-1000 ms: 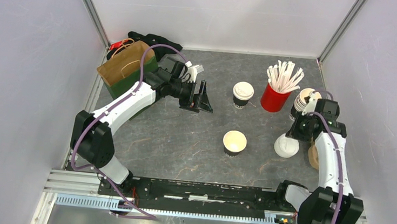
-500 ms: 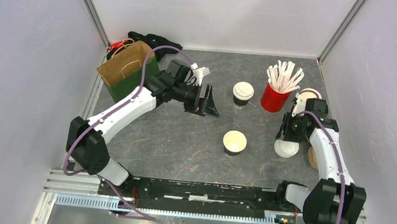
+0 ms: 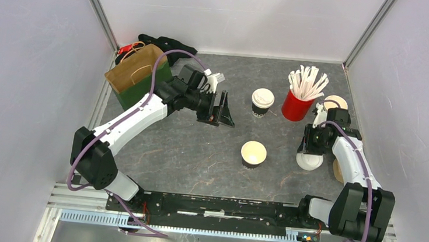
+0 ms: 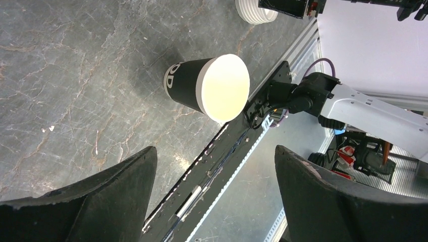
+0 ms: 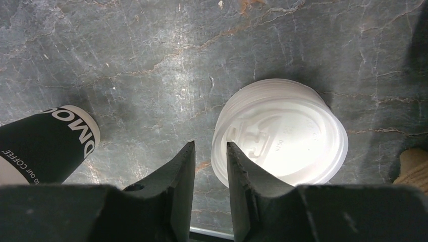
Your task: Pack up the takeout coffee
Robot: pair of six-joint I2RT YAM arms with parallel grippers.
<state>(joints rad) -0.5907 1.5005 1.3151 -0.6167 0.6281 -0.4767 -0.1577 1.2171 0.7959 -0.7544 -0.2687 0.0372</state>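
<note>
One takeout coffee (image 3: 262, 102), a dark cup with a white lid, stands upright at the back centre. A lidless dark cup (image 3: 253, 153) (image 4: 209, 88) (image 5: 45, 146) with a cream inside stands in the middle of the table. My left gripper (image 3: 223, 109) (image 4: 214, 151) hovers left of the lidded cup, wide open and empty. My right gripper (image 3: 309, 147) (image 5: 211, 151) hangs low over the left edge of a stack of white lids (image 3: 309, 160) (image 5: 282, 138). It is open by a narrow gap in which table and the stack's left edge show, and one finger overlaps the stack's rim.
A red cup of white stirrers (image 3: 297, 102) stands beside the lidded cup. A stack of lidless cups (image 3: 335, 101) is at the right wall, with a tan object (image 3: 339, 167) nearer. A brown and green paper bag (image 3: 136, 73) lies at the back left.
My right gripper has come down over the lid stack, and its jaws have parted from shut. The left gripper has shifted slightly right.
</note>
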